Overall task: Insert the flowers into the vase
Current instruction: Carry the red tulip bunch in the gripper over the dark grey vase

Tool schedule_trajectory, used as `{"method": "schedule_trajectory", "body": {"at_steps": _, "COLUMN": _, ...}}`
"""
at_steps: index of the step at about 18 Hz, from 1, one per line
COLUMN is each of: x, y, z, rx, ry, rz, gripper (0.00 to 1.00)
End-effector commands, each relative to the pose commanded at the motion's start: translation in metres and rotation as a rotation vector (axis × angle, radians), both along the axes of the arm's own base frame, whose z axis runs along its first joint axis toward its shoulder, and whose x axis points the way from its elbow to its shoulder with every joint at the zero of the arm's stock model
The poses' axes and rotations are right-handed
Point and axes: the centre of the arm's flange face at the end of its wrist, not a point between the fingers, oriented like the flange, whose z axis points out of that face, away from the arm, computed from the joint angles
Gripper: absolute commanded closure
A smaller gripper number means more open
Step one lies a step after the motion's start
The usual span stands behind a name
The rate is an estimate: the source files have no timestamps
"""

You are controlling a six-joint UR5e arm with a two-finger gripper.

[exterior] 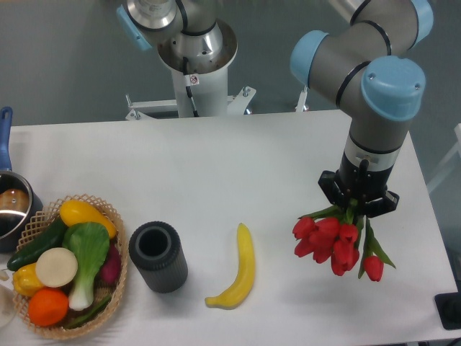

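White tabletop (pixel 216 180) is carrying the vase (pixel 158 256) upright at seven o'clock beside the banana (pixel 239 268), while the gripper (pixel 358 205) at three o'clock is pinching the flowers (pixel 335 241) by their stems, buds hanging down, apparently for carrying across.
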Motion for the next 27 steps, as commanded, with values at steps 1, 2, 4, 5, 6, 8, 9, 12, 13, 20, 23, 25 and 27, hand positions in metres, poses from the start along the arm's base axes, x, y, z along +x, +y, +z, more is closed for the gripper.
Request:
{"method": "schedule_trajectory", "body": {"at_steps": 1, "x": 0.000, "y": 0.000, "z": 0.000, "rx": 0.000, "ry": 0.000, "rz": 0.000, "gripper": 0.97}}
{"method": "schedule_trajectory", "body": {"at_steps": 2, "x": 0.001, "y": 0.000, "z": 0.004, "rx": 0.004, "ry": 0.004, "rz": 0.001, "gripper": 0.97}}
{"method": "schedule_trajectory", "body": {"at_steps": 4, "x": 0.002, "y": 0.000, "z": 0.006, "rx": 0.013, "ry": 0.001, "rz": 0.003, "gripper": 0.96}}
{"method": "schedule_trajectory", "body": {"at_steps": 5, "x": 0.003, "y": 0.002, "z": 0.007, "rx": 0.014, "ry": 0.002, "rz": 0.001, "gripper": 0.96}}
{"method": "schedule_trajectory", "body": {"at_steps": 6, "x": 0.005, "y": 0.004, "z": 0.006, "rx": 0.016, "ry": 0.001, "rz": 0.001, "gripper": 0.96}}
{"method": "schedule_trajectory", "body": {"at_steps": 8, "x": 0.012, "y": 0.010, "z": 0.007, "rx": 0.045, "ry": -0.020, "rz": 0.022, "gripper": 0.96}}
{"method": "schedule_trajectory", "body": {"at_steps": 9, "x": 0.019, "y": 0.012, "z": 0.014, "rx": 0.086, "ry": -0.035, "rz": 0.026, "gripper": 0.96}}
{"method": "schedule_trajectory", "body": {"at_steps": 12, "x": 0.039, "y": 0.021, "z": 0.039, "rx": 0.255, "ry": -0.105, "rz": 0.045, "gripper": 0.97}}
{"method": "schedule_trajectory", "body": {"at_steps": 13, "x": 0.044, "y": 0.025, "z": 0.048, "rx": 0.313, "ry": -0.116, "rz": 0.038, "gripper": 0.97}}
{"method": "schedule_trajectory", "body": {"at_steps": 20, "x": 0.086, "y": 0.058, "z": 0.065, "rx": 0.738, "ry": -0.267, "rz": -0.063, "gripper": 0.96}}
{"method": "schedule_trajectory", "body": {"at_steps": 23, "x": 0.098, "y": 0.070, "z": 0.075, "rx": 0.906, "ry": -0.396, "rz": -0.124, "gripper": 0.96}}
{"method": "schedule_trajectory", "body": {"at_steps": 25, "x": 0.102, "y": 0.072, "z": 0.081, "rx": 0.959, "ry": -0.433, "rz": -0.153, "gripper": 0.96}}
{"method": "schedule_trajectory", "body": {"at_steps": 27, "x": 0.106, "y": 0.074, "z": 0.085, "rx": 0.995, "ry": -0.465, "rz": -0.171, "gripper": 0.96}}
